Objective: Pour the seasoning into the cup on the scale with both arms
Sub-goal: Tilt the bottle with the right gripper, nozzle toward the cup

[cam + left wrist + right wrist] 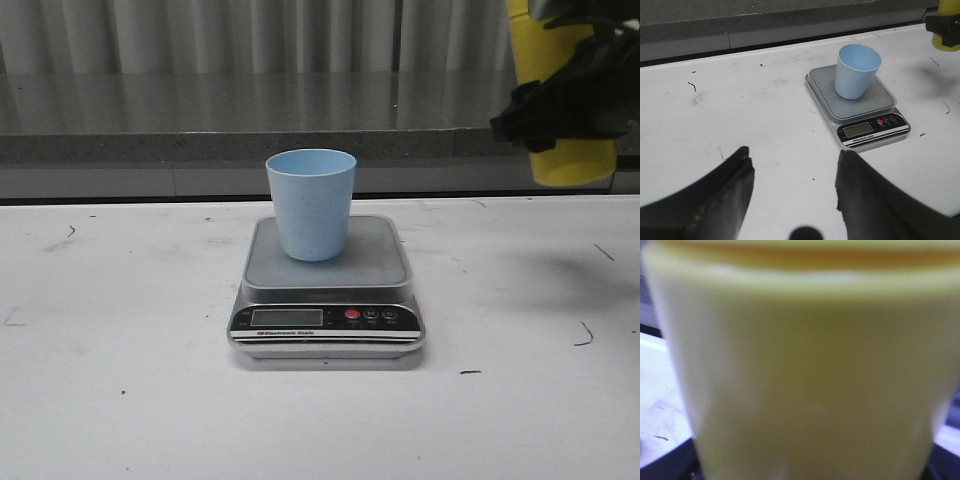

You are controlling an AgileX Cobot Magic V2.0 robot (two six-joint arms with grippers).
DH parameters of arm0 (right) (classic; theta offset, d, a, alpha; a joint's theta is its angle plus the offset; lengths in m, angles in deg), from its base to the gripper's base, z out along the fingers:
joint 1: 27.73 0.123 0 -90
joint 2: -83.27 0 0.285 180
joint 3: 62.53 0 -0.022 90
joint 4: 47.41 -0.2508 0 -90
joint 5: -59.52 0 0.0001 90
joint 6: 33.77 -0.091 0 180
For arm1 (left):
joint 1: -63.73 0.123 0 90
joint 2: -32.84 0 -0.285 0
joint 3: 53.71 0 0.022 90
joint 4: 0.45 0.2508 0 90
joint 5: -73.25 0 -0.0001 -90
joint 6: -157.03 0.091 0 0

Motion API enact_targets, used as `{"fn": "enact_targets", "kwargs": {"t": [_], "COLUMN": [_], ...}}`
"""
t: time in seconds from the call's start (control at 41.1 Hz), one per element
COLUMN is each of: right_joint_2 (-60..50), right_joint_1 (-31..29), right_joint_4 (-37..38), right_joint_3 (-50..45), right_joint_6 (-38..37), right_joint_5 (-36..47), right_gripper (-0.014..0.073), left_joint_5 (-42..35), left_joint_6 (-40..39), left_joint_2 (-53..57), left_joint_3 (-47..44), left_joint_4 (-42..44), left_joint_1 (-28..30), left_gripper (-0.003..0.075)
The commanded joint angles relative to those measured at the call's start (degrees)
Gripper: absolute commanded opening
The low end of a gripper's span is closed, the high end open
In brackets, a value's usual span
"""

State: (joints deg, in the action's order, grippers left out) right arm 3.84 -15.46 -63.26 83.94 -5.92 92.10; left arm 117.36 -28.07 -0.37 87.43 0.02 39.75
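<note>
The pale blue cup point(311, 203) stands upright on the steel platform of the silver scale point(380, 262) at the table's middle; both also show in the left wrist view, cup point(856, 71) and scale point(850, 112). My right gripper point(560, 105) is shut on the yellow seasoning cup point(572, 160), held high above the table at the far right; its top is wide open. The yellow cup fills the right wrist view point(805, 370) and hides the fingers. My left gripper point(792, 165) is open and empty above the table, left and near of the scale.
The white table point(120, 350) has small dark scuff marks. A grey ledge point(200, 150) and a pleated curtain run along the back. The scale's black panel with LCD point(287, 317) and red button point(352, 313) faces the front.
</note>
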Motion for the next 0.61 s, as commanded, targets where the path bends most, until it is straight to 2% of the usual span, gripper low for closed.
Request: {"fn": "enact_targets", "kwargs": {"t": [0.0,0.097,0.243,0.438,0.584], "right_joint_2": [-7.10,-9.72,-10.56,-8.44,-6.14], "right_joint_1": [-0.17,0.28,2.36,5.73,7.26], "right_joint_4": [4.90,7.63,7.80,8.70,12.74], "right_joint_3": [1.62,3.59,9.57,17.65,22.99], "right_joint_6": [10.67,19.34,29.26,30.38,30.38], "right_joint_5": [0.07,-8.63,-25.70,-40.16,-48.64], "right_gripper": [0.0347,0.0347,0.0347,0.0347,0.0347], "left_joint_5": [-4.46,-4.46,-4.46,-4.46,-4.46], "left_joint_6": [-0.41,-0.41,-0.41,-0.41,-0.41], "left_joint_2": [-0.20,-0.20,-0.20,-0.20,-0.20], "left_joint_3": [1.55,1.55,1.55,1.55,1.55], "left_joint_4": [-0.47,-0.47,-0.47,-0.47,-0.47], "left_joint_1": [0.05,0.05,0.05,0.05,0.05], "left_gripper": [0.0365,0.0365,0.0365,0.0365,0.0365]}}
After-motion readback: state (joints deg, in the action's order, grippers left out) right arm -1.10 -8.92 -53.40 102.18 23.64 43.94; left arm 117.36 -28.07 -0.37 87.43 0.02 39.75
